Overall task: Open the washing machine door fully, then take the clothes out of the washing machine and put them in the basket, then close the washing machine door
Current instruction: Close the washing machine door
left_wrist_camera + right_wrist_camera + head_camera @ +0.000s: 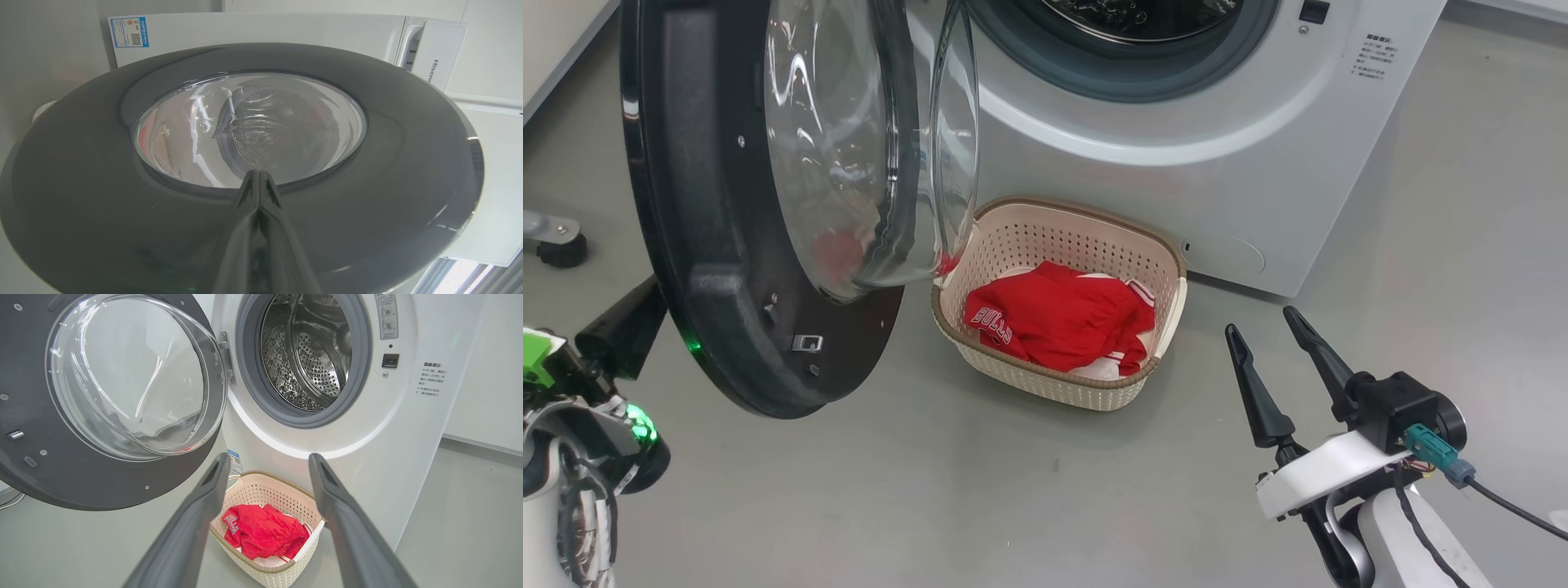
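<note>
Some red and white clothes [1058, 318] lie heaped in the basket [1062, 237], on the floor [931, 490] just before the washing machine [1258, 163]. The washing machine door [703, 245] stands swung out on the left. My left gripper [257, 176] is pinched together, empty, aimed at the door's outer face; my right gripper [1262, 322] hangs spread wide, empty, right of the basket.

Bright, even indoor light fills all three views; only soft shadows lie on the floor [931, 490] beside the basket [1045, 384] and under the washing machine door [711, 245]. White glare streaks its glass [849, 147]. Both wrist views bow toward their edges, and the fingers [184, 531] of the right gripper [268, 456] look blurred.
</note>
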Robot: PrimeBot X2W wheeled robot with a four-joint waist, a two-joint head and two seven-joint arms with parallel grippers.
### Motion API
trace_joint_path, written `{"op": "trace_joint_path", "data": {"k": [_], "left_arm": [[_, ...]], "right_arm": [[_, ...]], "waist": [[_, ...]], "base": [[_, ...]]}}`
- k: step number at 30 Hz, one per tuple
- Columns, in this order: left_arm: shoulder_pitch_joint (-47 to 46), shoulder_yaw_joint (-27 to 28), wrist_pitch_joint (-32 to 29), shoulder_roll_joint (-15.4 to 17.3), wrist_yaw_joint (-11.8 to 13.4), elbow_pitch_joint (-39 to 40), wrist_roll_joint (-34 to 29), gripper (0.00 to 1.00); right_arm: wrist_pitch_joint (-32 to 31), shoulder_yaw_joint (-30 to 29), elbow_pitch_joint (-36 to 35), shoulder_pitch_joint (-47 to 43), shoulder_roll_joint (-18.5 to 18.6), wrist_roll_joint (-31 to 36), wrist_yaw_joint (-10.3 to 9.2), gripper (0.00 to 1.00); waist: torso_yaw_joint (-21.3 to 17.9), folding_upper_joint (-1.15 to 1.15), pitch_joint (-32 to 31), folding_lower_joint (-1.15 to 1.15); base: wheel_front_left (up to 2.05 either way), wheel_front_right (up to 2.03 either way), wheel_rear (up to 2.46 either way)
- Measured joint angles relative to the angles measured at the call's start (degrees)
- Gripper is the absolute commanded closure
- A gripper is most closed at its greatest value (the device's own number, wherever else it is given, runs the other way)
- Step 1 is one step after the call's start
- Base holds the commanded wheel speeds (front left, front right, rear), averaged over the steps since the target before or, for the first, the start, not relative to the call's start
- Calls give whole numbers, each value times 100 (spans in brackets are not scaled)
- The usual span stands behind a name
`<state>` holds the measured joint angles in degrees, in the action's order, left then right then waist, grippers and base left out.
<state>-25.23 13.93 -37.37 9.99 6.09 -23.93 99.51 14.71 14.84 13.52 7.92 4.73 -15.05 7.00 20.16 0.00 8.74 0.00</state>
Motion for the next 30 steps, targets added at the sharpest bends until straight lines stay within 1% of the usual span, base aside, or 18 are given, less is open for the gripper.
{"op": "trace_joint_path", "data": {"k": [8,13,15,19,30], "left_arm": [[146,-93,-499,-21,16,232,276,100],[250,-105,-647,-41,26,307,345,100],[279,-90,-654,-69,68,358,398,100],[327,-91,-716,-137,68,432,543,100],[409,-309,-826,-379,73,654,587,100]], "right_arm": [[0,1,12,0,2,0,0,0],[0,12,23,-1,1,0,0,0],[0,57,24,-1,1,0,0,0],[0,135,38,1,-19,0,0,0],[0,165,45,15,-30,0,0,0]], "waist": [[-37,0,-34,0],[-84,0,-51,0],[-112,0,-51,0],[-214,0,-32,0],[-622,0,63,0]], "base": [[0,0,0],[0,0,0],[0,0,0],[0,0,0],[0,0,0]]}}
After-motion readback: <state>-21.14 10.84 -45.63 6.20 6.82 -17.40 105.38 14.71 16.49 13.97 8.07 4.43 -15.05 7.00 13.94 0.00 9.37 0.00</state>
